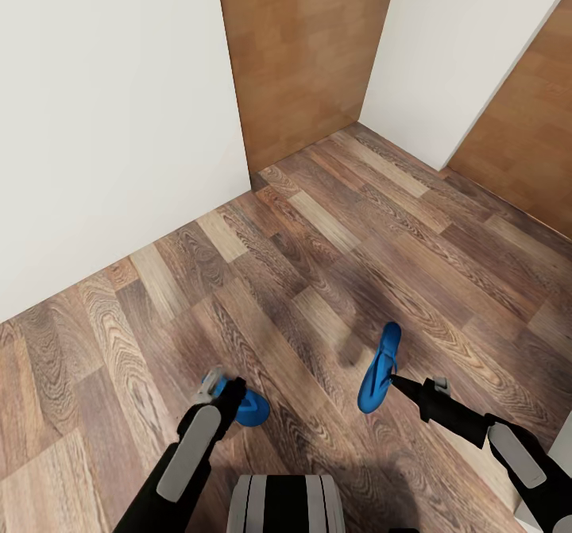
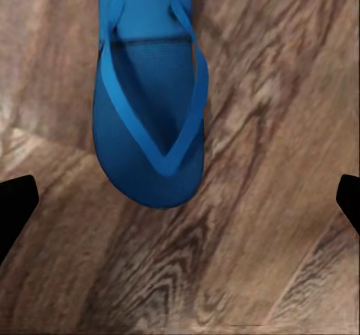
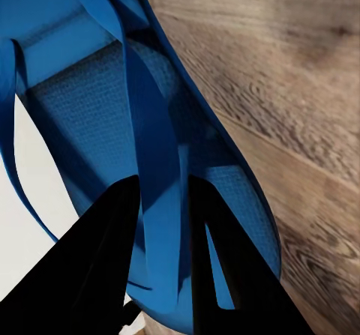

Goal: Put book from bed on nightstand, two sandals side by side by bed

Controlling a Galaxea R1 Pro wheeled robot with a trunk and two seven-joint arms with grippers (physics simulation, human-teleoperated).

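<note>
One blue sandal is carried in the right gripper, whose dark fingers are seen in the right wrist view closed narrowly on a strap, with the sole hanging beyond them; in the head view this sandal is held clear of the wood-plank floor, its long axis running away from the robot and tilted slightly, toe end nearer the gripper. The second sandal is at the left gripper, just beyond the fingertips and partly hidden by the arm in the head view. In the left wrist view it lies flat against the floor with its toe end pointing back toward the gripper, and the left fingers are spread wide at either edge of the picture, well apart from the sandal and gripping nothing. Whether that sandal rests on the floor or is merely close above it cannot be told for certain, though it appears to be set down. The two sandals are well apart, with bare floor between them. White walls and a brown panel are seen ahead. The coming placement is judged to turn on the carried sandal being brought leftward and turned so that its long axis is parallel with the other.
</note>
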